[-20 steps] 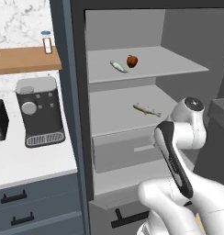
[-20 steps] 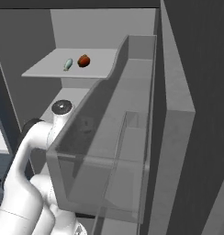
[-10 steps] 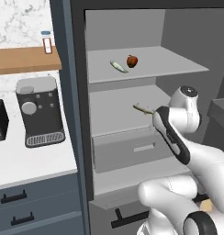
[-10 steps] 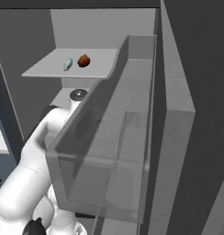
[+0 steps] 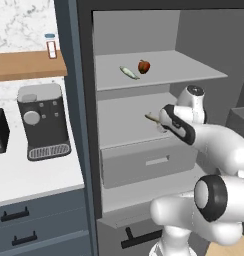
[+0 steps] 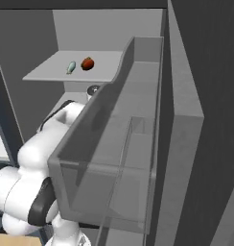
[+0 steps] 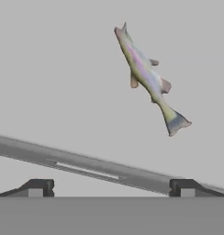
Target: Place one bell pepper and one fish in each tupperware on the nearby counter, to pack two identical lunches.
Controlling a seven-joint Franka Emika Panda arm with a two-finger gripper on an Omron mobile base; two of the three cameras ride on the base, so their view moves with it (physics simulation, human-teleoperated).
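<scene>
Nearest to me, the white arm with dark joints is rising from the floor in front of an open dark grey fridge (image 5: 84, 75) and reaching inward toward its middle shelf. Its two-finger gripper (image 7: 111, 187) is spread wide, the two small dark finger tips (image 7: 38, 187) standing well apart with nothing between them. In the left base view the hand is hiding most of what lies in front of it.

Just beyond the gripper, a slender silvery-green fish with a pinkish flank (image 7: 148, 78) is lying flat on the pale grey middle shelf (image 5: 119, 125), not touched by either finger tip. In the hand view it is sitting ahead of the fingers and toward the right one, set at a slant. Under this shelf a grey drawer with a slim handle (image 5: 144, 165) is sitting closed.

To the left, outside the fridge, the long white counter (image 5: 24, 175) is running over slate-blue drawer fronts with black bar handles (image 5: 14, 216). A grey and black coffee machine (image 5: 43, 122) is standing on it, near the fridge wall.

Further in and higher, on the upper grey shelf (image 5: 184, 70), a second small pale green fish (image 5: 128, 72) is lying just beside a small red bell pepper (image 5: 143, 66), the fish to the left. Far left on the wall, a brown wooden shelf (image 5: 24, 67) is carrying a small white bottle (image 5: 51, 46).
</scene>
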